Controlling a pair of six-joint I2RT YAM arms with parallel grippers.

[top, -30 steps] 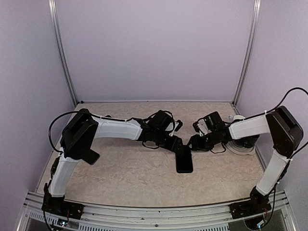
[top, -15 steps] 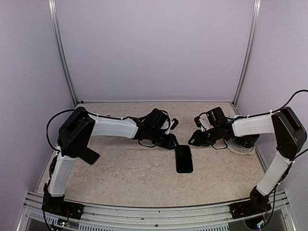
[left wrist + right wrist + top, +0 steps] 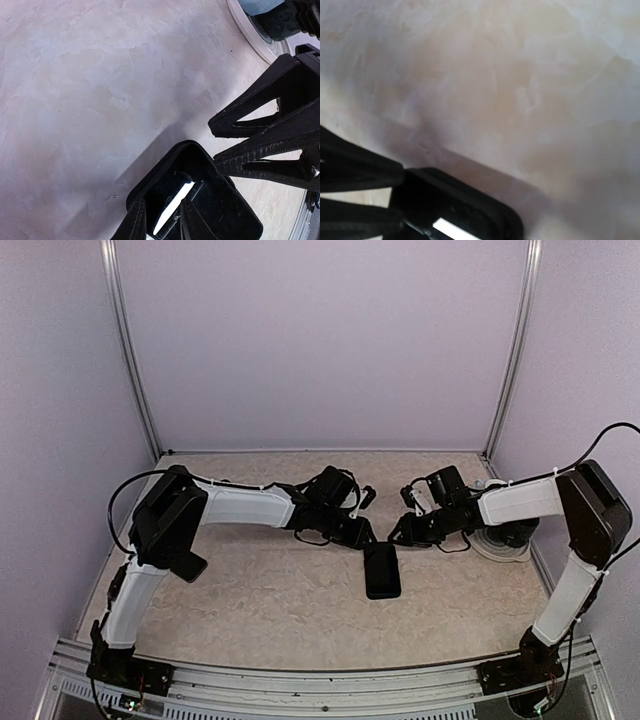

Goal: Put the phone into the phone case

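**Top view.** One black rectangular phone case (image 3: 382, 571) lies flat near the middle of the beige marbled worktop (image 3: 250, 590), its long axis running away from the arm bases. Two dark slabs can be counted from above, and the phone cannot be told apart from the case there.

**Left wrist view.** The case shows a raised, rounded rim around a dark interior that carries one white streak. Its near part is cut off by the lower frame edge. Whether the phone lies inside, or is fully seated, cannot be told.

**End effectors (two).**
- The left end effector (image 3: 362, 534) hangs at the far left corner of the case. Its two fingers (image 3: 135, 222) show only as tips at the bottom edge of its own view, with a narrow gap between them. Whether they pinch the rim cannot be told.
- The right end effector (image 3: 400, 532) sits at the far right corner. In the left wrist view its two black trussed fingers (image 3: 260, 107) stand apart, with bare worktop between the tips. The lower tip is just beside the rim, and contact is unclear.

**Right wrist view.** The picture is blurred. It shows one rounded case corner, and dark bars at the left edge that cannot be identified.

**Other.** One white round object (image 3: 500, 546) stands at the right of the worktop, partly covered by the right arm.
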